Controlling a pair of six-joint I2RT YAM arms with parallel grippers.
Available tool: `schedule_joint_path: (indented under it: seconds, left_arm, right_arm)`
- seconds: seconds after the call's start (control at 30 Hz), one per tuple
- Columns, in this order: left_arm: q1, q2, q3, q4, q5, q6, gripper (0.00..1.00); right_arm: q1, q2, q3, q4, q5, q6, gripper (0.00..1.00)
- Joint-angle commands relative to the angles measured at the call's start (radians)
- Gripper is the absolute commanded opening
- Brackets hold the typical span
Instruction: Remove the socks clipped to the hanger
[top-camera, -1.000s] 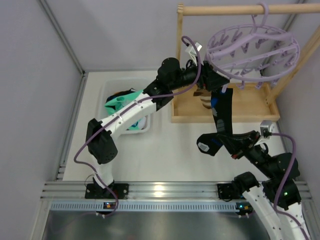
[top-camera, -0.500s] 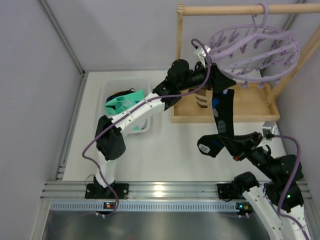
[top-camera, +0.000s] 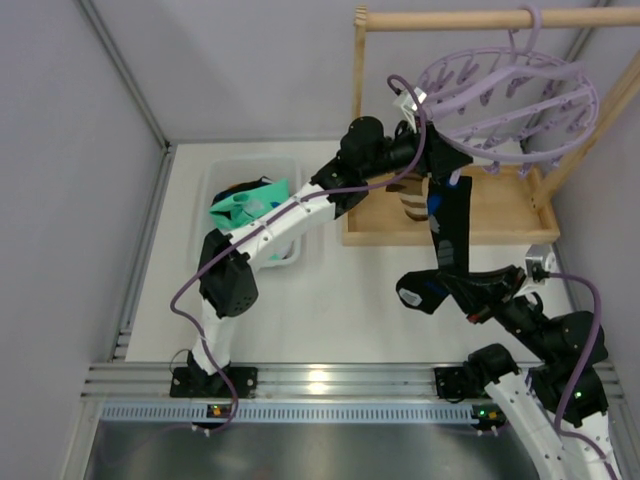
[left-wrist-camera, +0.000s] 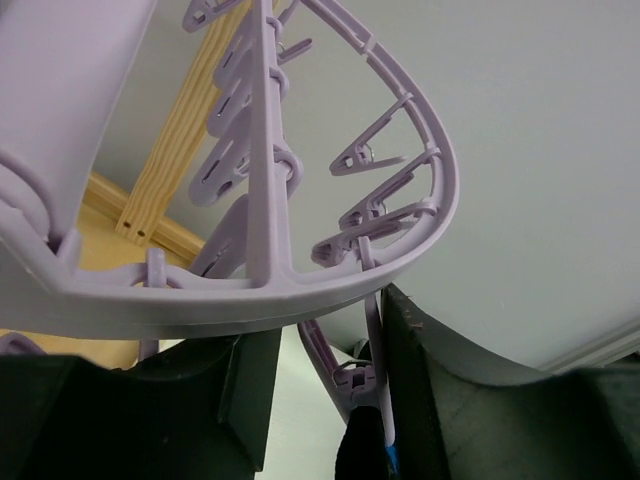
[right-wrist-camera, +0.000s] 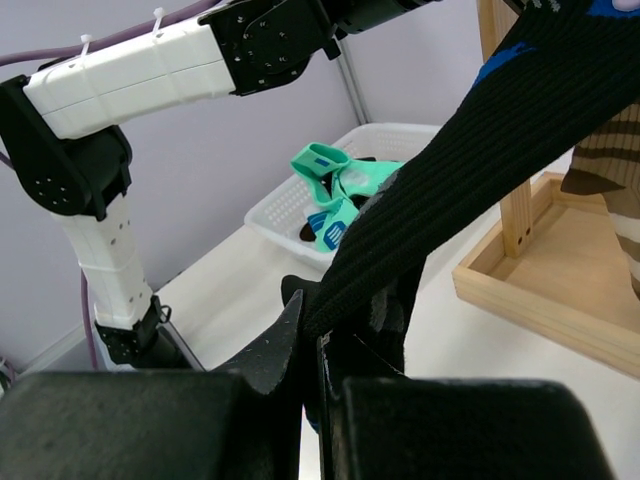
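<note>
**Left arm (top-camera: 270, 225) up at the hanger (left-wrist-camera: 300, 292), right arm (top-camera: 530, 330) low on the black sock (top-camera: 448, 235)**

The left arm is stretched far up and across. Its jaws stand half wide on both sides of one clip (left-wrist-camera: 345, 375) under the hanger's rim, with a small gap on one side. The black sock hangs from this clip and slants down to the right arm. That arm is bent high above the counter (top-camera: 330, 300), jaws closed on the sock's lower end.
</note>
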Motion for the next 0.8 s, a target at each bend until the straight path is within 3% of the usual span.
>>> schedule_joint_path:
  seconds: [0.0,0.47,0.63,0.77]
  left_arm:
    - [-0.003,0.014,0.051,0.066,0.008,-0.003,0.47]
    - [-0.003,0.03,0.054,0.066,-0.002,-0.008,0.0]
    - [-0.003,0.027,0.047,0.066,-0.025,-0.004,0.0]
    - [-0.003,0.025,0.047,0.066,-0.038,-0.002,0.0]
  right_arm:
    - [0.012,-0.017,0.041,0.004,-0.01,-0.017,0.0]
    - [0.012,-0.04,0.047,-0.048,0.036,-0.053,0.0]
    - [0.012,-0.055,0.058,-0.071,0.021,-0.088,0.0]
    - [0.01,-0.083,0.037,-0.039,-0.109,-0.114,0.0]
